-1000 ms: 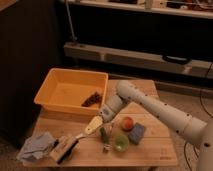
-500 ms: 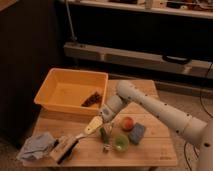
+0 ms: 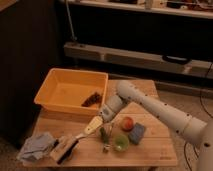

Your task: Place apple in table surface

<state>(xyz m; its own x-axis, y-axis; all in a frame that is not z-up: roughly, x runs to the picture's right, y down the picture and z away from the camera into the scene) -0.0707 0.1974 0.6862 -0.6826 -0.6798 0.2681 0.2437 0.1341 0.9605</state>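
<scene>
The apple (image 3: 127, 123) lies on the counter (image 3: 155, 150), touching the blue sponge (image 3: 136, 133) and near the open, empty hand (image 3: 98, 129), which I think should rise straight up without nudging it.

A yellow tub (image 3: 60, 92) holds 1 dark lump (image 3: 91, 100). A blue sponge (image 3: 136, 133) sits beside a green ball (image 3: 120, 143). A cloth (image 3: 36, 148) lies beside a brush (image 3: 65, 149).

A red-orange apple (image 3: 127, 123) with a yellowish patch sits on the pale, plank-striped wooden counter (image 3: 150, 150). The white arm (image 3: 160, 110) ends in a gripper (image 3: 97, 132), its cream jaws parted, just left of the apple. Nearby are a yellow tub (image 3: 50, 95), a blue sponge (image 3: 136, 133), a green round object (image 3: 120, 143) and a grey-blue cloth (image 3: 36, 147).
</scene>
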